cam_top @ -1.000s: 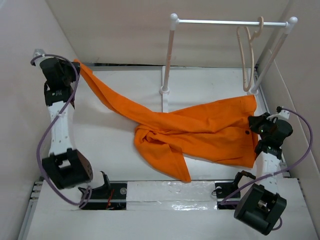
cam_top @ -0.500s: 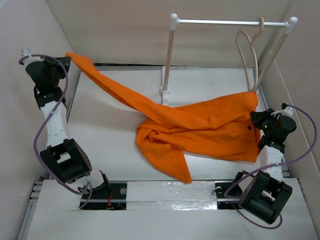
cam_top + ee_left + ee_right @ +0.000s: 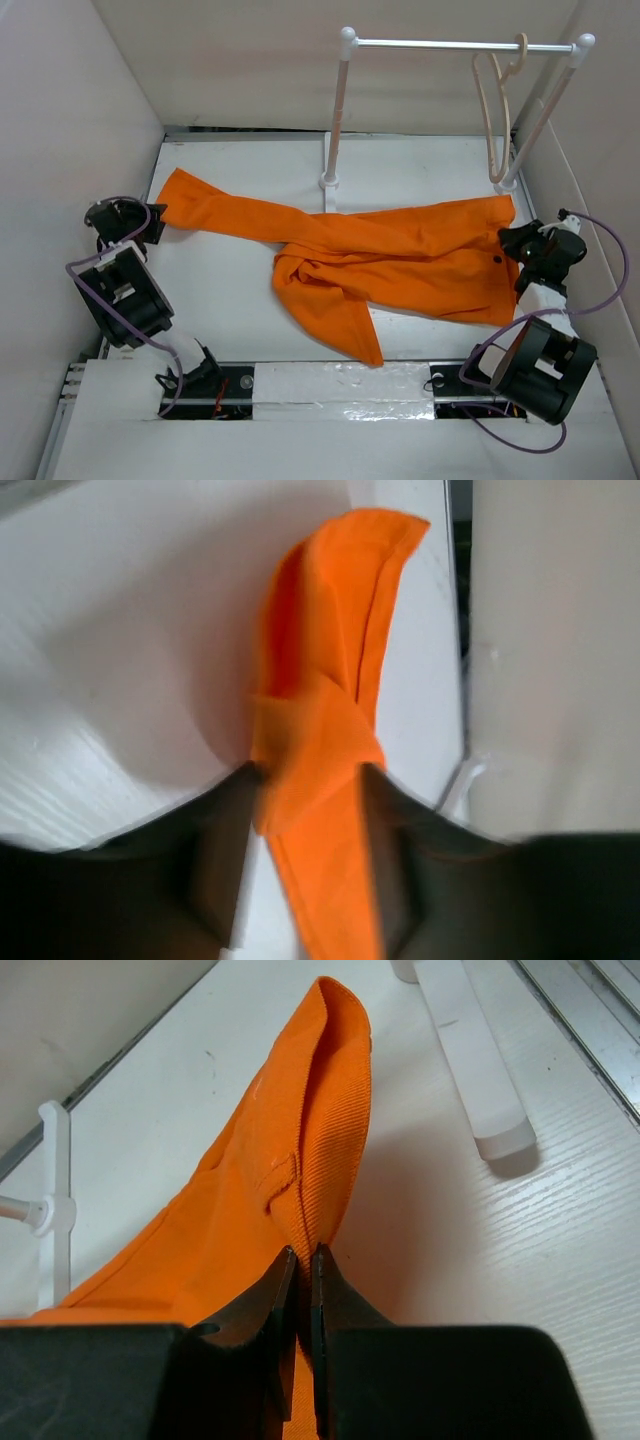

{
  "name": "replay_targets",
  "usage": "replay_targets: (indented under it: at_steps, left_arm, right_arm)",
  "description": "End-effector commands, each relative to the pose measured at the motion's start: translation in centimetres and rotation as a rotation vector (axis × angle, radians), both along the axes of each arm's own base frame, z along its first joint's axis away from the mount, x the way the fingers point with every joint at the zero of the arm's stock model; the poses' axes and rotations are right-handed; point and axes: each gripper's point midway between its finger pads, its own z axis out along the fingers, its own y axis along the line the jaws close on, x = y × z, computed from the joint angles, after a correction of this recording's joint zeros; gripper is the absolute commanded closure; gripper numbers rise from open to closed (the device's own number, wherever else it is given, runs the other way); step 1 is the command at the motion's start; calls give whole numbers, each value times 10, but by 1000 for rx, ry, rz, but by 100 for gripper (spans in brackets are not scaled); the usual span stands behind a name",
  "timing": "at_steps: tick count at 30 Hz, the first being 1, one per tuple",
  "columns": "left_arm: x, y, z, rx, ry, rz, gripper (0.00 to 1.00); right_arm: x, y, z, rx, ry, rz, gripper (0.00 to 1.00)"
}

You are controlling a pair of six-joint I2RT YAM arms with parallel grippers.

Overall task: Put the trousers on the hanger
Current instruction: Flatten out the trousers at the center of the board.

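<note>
The orange trousers (image 3: 400,260) lie spread across the table, waist to the right with a dark button (image 3: 497,265), one leg stretched left and the other folded toward the front. My left gripper (image 3: 150,222) sits low at the end of the long leg. In the left wrist view its jaws (image 3: 310,775) stand apart, the leg end (image 3: 330,630) lying loosely between them. My right gripper (image 3: 508,240) is shut on the waistband (image 3: 300,1140), pinching a fold (image 3: 302,1252). The beige hanger (image 3: 493,110) hangs on the rack's rod at the back right.
A white rack (image 3: 450,44) with a metal rod stands at the back, with one post (image 3: 331,120) mid-table and its white foot bar (image 3: 470,1050) close to my right gripper. Pale walls close in the left, back and right sides.
My left arm came down from high at the back left toward the table. The lifted trouser leg is now lower. The left jaws have parted. The right gripper barely moved.
</note>
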Motion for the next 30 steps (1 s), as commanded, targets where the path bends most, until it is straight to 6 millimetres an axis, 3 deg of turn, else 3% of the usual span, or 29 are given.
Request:
replay_targets:
  at_steps: [1,3,5,6,7,9,10,11,12,13,14,16,17,18,19,20,22,23,24,26,27,28,30]
  left_arm:
    - [20,-11,58,168,-105,-97,48]
    - [24,-34,70,205,-119,-149,33]
    - [23,-47,91,279,-113,-146,33]
    - [27,-73,99,324,-113,-203,33]
    - [24,-77,115,370,-102,-183,33]
    - [19,-96,129,408,-97,-199,33]
    - [13,-121,144,425,-131,-241,34]
    - [6,-132,140,435,-117,-250,37]
    - [0,-147,143,447,-129,-276,43]
    - [-12,-185,154,468,-180,-363,49]
    - [-22,-206,145,472,-178,-418,55]
    - [-43,-239,148,481,-214,-487,84]
    - [-58,-266,133,449,-211,-569,93]
    - [-66,-273,130,431,-223,-589,100]
    - [-75,-273,134,411,-253,-587,100]
    - [-82,-273,117,389,-235,-590,100]
    - [-93,-271,122,385,-276,-581,100]
    - [-97,-269,115,390,-264,-582,100]
    - [-98,-266,117,407,-270,-576,100]
    - [-102,-261,124,431,-274,-564,100]
    - [-104,-263,127,441,-285,-583,100]
    - [-106,-267,131,437,-299,-605,95]
    - [-109,-279,140,414,-328,-672,83]
  right_arm:
    - [15,1,37,-103,-104,17,86]
    - [16,9,42,-136,-104,32,70]
    - [13,20,58,-188,-130,59,55]
    - [13,24,62,-210,-128,59,48]
    - [6,28,68,-241,-124,62,38]
    - [0,32,77,-277,-142,59,31]
    - [-5,37,76,-282,-129,70,26]
    - [-9,38,78,-306,-130,72,20]
    - [-15,44,88,-329,-161,80,20]
    - [-18,53,87,-333,-160,110,20]
    - [-21,60,88,-355,-172,135,21]
    - [-29,81,89,-382,-195,202,34]
    - [-32,89,88,-412,-200,240,54]
    - [-34,99,86,-423,-206,283,68]
    - [-38,106,82,-431,-191,311,89]
    - [-40,121,81,-439,-193,369,100]
    - [-49,151,73,-452,-215,518,100]
    - [-54,166,72,-445,-229,578,100]
    - [-65,200,69,-437,-254,701,100]
    - [-80,232,56,-431,-243,818,97]
    - [-98,264,51,-432,-249,926,92]
    - [-109,277,42,-435,-229,982,86]
    - [-126,300,28,-456,-188,1043,60]
